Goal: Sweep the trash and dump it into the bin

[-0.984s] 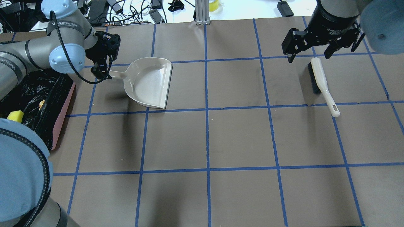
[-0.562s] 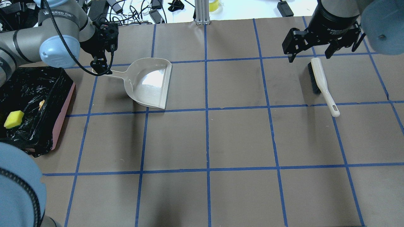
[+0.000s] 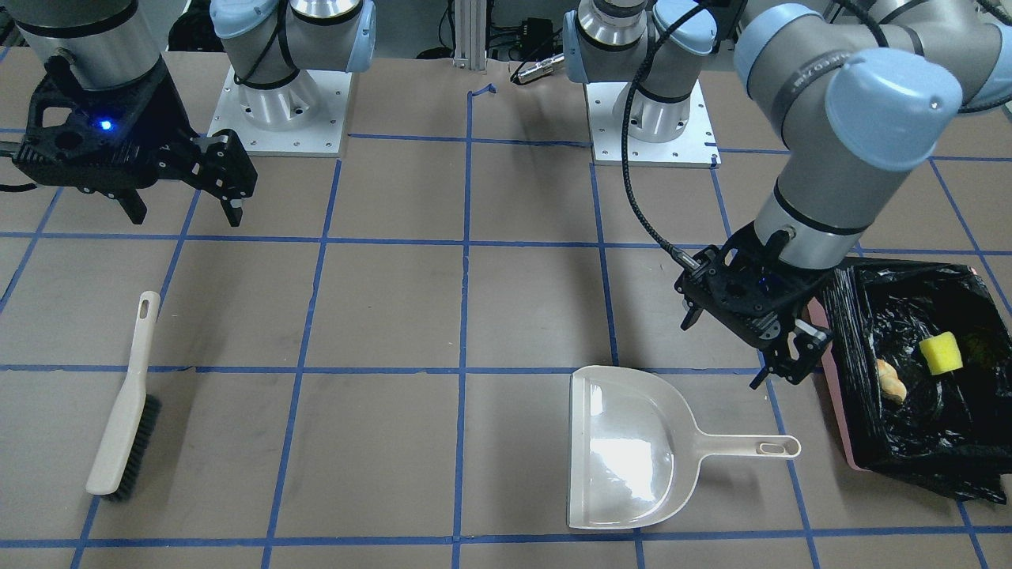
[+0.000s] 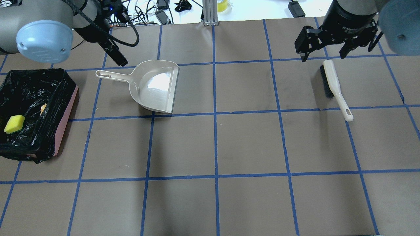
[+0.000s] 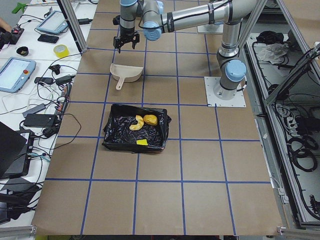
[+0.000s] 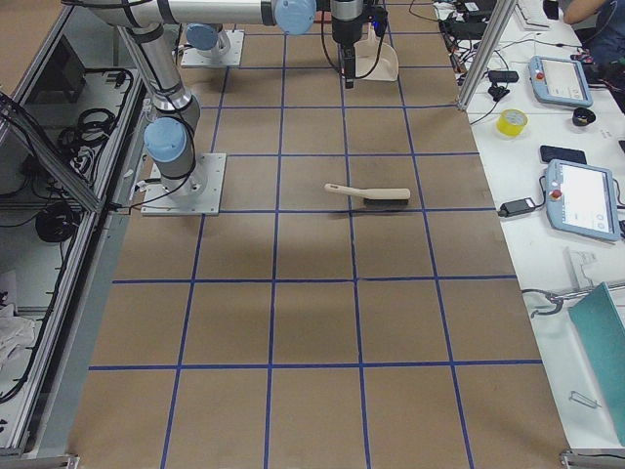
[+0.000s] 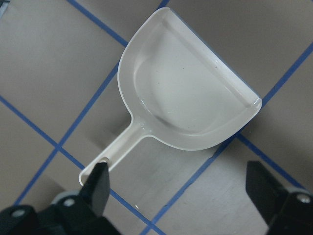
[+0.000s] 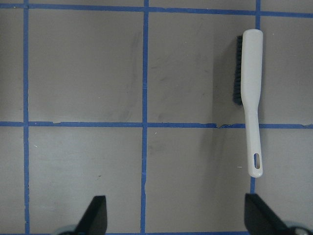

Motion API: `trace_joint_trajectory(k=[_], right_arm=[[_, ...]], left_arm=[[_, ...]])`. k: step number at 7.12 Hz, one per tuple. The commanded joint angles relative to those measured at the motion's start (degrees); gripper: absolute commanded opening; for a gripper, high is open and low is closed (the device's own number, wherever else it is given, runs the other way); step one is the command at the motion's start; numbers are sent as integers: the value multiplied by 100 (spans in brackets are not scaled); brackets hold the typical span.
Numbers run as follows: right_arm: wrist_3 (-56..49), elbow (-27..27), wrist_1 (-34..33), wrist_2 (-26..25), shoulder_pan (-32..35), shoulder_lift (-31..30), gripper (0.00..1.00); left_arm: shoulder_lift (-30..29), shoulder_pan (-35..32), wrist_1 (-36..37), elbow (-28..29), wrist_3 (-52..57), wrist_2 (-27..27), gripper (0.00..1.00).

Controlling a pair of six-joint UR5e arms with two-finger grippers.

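Note:
The pink bin [image 4: 67,118] with its black bag stands at the table's left end and also shows in the front view [image 3: 838,419]. In it lie the yellow sponge wedge [image 4: 14,124], the bread crescent [image 3: 892,381] and the potato-like oval [image 5: 150,120]. The off-white dustpan [image 4: 154,87] lies flat and empty, seen from above in the left wrist view [image 7: 190,103]. My left gripper [image 3: 731,356] is open and empty, above and behind the dustpan's handle, apart from it. My right gripper [image 4: 323,57] is open and empty, above the brush [image 4: 334,88].
The brush [image 8: 250,98] lies on the table's right part, bristles to the side, handle toward the robot. Blue tape lines grid the brown table. Cables and devices lie beyond the far edge.
My left gripper has pulled up and away from the dustpan's handle toward the far edge; the dustpan stays flat on the table. The right arm has barely moved.

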Motion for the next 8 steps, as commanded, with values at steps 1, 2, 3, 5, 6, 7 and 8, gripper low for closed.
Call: trace_joint_trajectory(k=[1,2,3,5,6,7,8], right_arm=[[11,19,-24,-2,-3,23,100],[11,20,-94,-10,-3,23,100],[-15,20,-103,-2,-3,23,100],[-85,20,-251,-2,-3,32,100],[-77,20,-331,7,-3,23,100],[-77,20,-332,16,6,23,100],[-85,20,-323,-10,6,32,100]], left_arm=[[512,-90,-566,15,-1342,16,100],[845,-82,-1222,23,-1440,8,100],[1153,-82,-1559,15,-2232,16,100],[1523,-90,-1851,-73,-3301,8,100],[1664,-90,-2001,-91,-3835,25,100],[1744,-90,-2107,-152,-4136,86,100],[1806,-82,-2125,-196,-4339,96,100]])
